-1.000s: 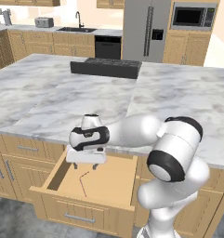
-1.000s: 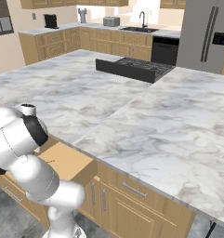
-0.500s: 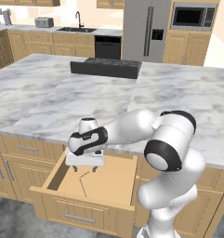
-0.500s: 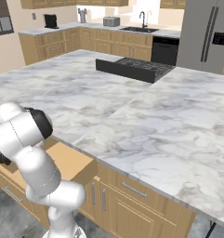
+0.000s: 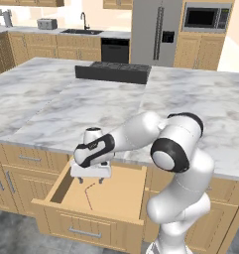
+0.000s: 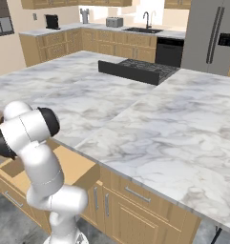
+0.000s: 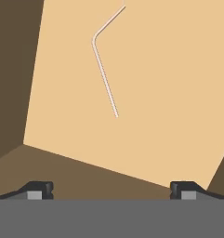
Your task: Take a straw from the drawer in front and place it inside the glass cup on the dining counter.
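The step in hand is the reach for the straw (image 7: 104,69): the gripper (image 5: 90,174) hangs over the open drawer (image 5: 116,196), pointing down into it, its jaws spread wide and holding nothing. In the hand view the straw lies flat on the drawer floor ahead of the fingertips (image 7: 39,189), well apart from them, its bent end farthest away. By my reading, the next move calls for bringing the hand down and forward until the jaws straddle the straight part, then closing across it; being so thin, it will need the tips almost on the floor. The drawer holds just this one straw, as far as can be seen. The counter (image 6: 150,119) lies above and beyond the gripper; no cup can be made out on it
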Available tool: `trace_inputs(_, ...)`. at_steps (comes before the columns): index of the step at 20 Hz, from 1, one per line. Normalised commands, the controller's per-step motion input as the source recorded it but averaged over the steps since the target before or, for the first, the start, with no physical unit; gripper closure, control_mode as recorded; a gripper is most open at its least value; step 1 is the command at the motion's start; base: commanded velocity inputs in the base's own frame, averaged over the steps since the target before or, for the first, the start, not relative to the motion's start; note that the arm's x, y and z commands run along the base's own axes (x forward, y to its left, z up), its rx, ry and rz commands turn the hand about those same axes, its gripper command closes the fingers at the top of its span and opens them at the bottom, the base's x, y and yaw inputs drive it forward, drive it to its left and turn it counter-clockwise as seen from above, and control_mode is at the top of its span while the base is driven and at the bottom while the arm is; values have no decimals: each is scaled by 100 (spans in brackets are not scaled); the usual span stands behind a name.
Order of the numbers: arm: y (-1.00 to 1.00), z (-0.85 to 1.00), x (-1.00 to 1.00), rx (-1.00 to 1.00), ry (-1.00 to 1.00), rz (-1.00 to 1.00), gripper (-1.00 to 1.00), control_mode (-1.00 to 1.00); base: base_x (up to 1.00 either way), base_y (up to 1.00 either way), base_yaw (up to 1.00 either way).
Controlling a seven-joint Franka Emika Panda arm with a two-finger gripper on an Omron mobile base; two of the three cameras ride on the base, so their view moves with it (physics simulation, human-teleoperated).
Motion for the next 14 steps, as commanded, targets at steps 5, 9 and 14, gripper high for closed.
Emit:
trace_inputs(5, 0, -16, 20, -3, 0, 0, -100, -100, 0, 0, 0)
trace_inputs(9, 0, -20, 7, -2, 0, 0, -100, -100, 0, 0, 0)
trace_inputs(14, 0, -22, 1, -2, 0, 0, -100, -100, 0, 0, 0)
